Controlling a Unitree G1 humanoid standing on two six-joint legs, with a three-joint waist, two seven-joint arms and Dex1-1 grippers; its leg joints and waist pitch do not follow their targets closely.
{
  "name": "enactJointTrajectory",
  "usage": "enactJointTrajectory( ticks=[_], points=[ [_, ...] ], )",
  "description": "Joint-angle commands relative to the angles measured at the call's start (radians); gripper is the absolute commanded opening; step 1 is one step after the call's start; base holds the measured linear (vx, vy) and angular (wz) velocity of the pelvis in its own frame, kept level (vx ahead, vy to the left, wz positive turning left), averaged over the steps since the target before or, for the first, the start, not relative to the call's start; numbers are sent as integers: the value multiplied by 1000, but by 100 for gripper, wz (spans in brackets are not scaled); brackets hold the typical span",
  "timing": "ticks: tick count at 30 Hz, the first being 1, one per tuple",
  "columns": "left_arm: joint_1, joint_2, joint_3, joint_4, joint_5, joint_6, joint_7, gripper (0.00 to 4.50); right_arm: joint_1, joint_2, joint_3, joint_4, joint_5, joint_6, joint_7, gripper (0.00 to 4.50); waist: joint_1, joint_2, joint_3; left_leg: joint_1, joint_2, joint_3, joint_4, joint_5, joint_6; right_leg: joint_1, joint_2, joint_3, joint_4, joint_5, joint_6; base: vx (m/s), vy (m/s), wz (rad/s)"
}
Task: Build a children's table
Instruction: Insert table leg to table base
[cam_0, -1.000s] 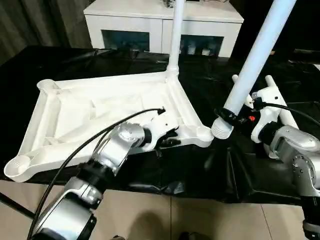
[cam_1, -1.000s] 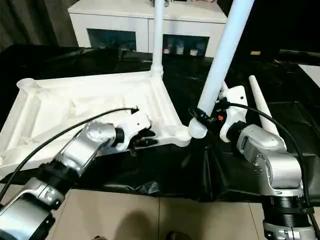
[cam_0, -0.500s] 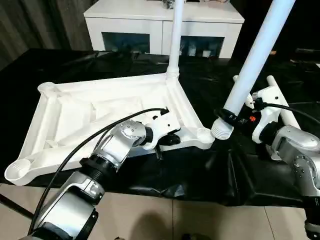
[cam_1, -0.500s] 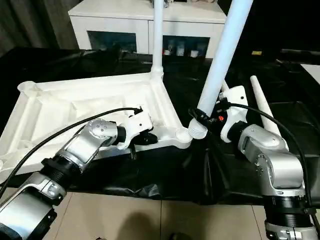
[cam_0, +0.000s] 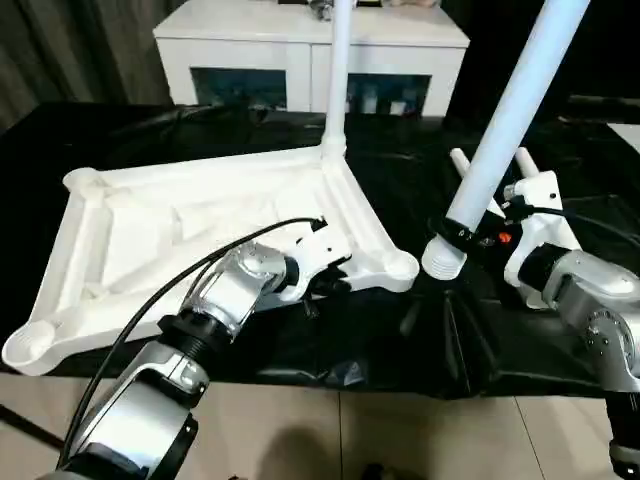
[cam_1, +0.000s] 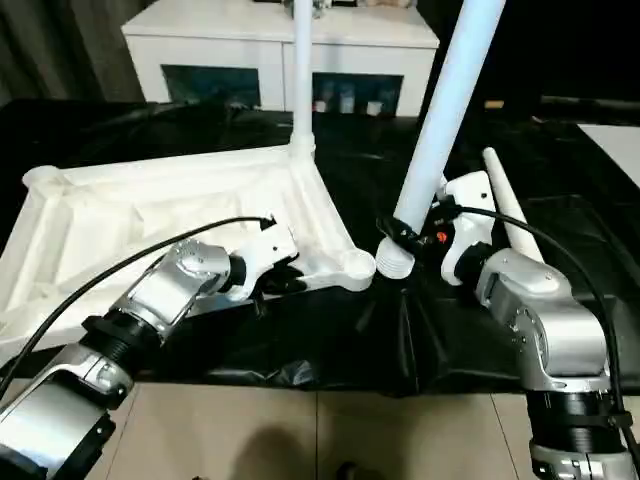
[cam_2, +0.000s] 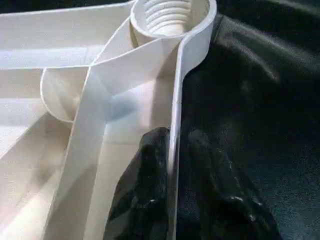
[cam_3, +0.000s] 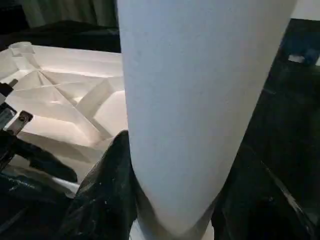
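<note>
The white tabletop (cam_0: 150, 230) lies upside down on the black-covered table, ribs up. One white leg (cam_0: 338, 70) stands upright in its far right corner socket. My left gripper (cam_0: 325, 283) is shut on the tabletop's near rim; in the left wrist view its black fingers (cam_2: 145, 195) stand on either side of the thin wall, just short of the threaded near right socket (cam_2: 170, 17). My right gripper (cam_0: 462, 235) is shut on a second leg (cam_0: 505, 120). That leg leans, and its ridged lower end (cam_0: 438, 262) hangs just right of that socket (cam_0: 400, 265).
A white cabinet (cam_0: 300, 50) with glass-fronted compartments stands behind the table. Two more white legs (cam_1: 505, 215) lie on the black cover behind my right gripper. The cover's front edge (cam_0: 330, 375) drops to a tiled floor.
The camera has shifted a little. My left gripper's fingers have stayed in the same place on the near rim. The leaning leg in my right gripper stays beside the socket.
</note>
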Motion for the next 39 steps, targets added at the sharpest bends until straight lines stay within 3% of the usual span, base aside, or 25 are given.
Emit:
enactJointTrajectory(
  ticks=[1,3,5,9,10,18,21,22,25,26,31,35,39],
  points=[
    [-24,-5,3,28,20,-19,19,142,-20,-12,-8,-3,7,-15,2,184,-12,-4,-63,16,19,-16,-91,-457,42,46,-41,-3,-88,-591,-54,0,0,0],
    [-30,-3,-11,48,34,-33,18,168,-17,-12,-8,-7,8,-14,2,184,-17,0,-65,13,22,-19,-91,-453,42,50,-46,-10,-87,-579,-49,0,0,0],
    [-32,-4,-16,64,39,-42,18,177,-15,-12,-8,-10,9,-13,3,184,-24,-3,-66,9,22,-20,-91,-449,40,52,-51,-13,-85,-569,-48,0,0,0],
    [-38,-9,-14,97,44,-52,26,182,-13,-11,-12,-14,11,-11,3,184,-31,-3,-69,5,21,-17,-91,-415,51,52,-54,-7,-79,-540,-72,0,0,0],
    [-39,-9,-10,100,42,-52,27,164,-12,-10,-12,-16,11,-11,2,184,-30,2,-70,3,21,-16,-92,-402,56,53,-53,-4,-75,-529,-81,0,0,0],
    [-29,15,16,75,25,-40,-3,95,2,-10,-14,-30,19,-6,8,184,-21,2,-74,-1,28,-12,-96,-345,70,57,-55,11,-56,-446,-135,0,0,0],
    [-7,36,44,24,-2,-5,-31,61,1,-12,-15,-30,23,-4,13,184,-22,1,-74,-5,29,-13,-98,-344,67,59,-55,12,-52,-449,-136,0,0,0],
    [4,44,51,6,-13,7,-43,61,0,-13,-15,-25,22,-6,15,184,-23,-4,-72,-5,28,-11,-96,-346,65,57,-55,12,-54,-471,-133,0,0,0],
    [14,53,51,2,-10,7,-47,39,1,-10,-11,-25,23,-8,15,184,-19,-3,-72,0,24,-9,-92,-340,62,52,-55,13,-56,-499,-122,0,0,0],
    [15,55,49,2,-9,6,-48,20,1,-10,-10,-25,23,-8,15,184,-19,-3,-73,-4,25,-10,-94,-325,65,54,-54,14,-54,-488,-121,0,0,0],
    [26,61,47,-8,-8,8,-47,0,-1,-5,-3,-23,26,-10,20,184,-19,-3,-76,-11,29,-13,-96,-296,67,60,-55,17,-45,-444,-130,0,0,0],
    [50,73,39,-48,-6,27,-57,0,-2,-3,3,-21,28,-10,25,184,-13,-4,-79,-9,32,-8,-95,-243,82,59,-55,27,-29,-343,-181,0,0,0],
    [102,96,39,-121,-12,25,-78,0,-9,6,7,-11,60,15,61,184,-11,-4,-82,-10,32,-5,-91,-204,99,61,-55,31,-20,-298,-201,0,0,0]
  ],
)
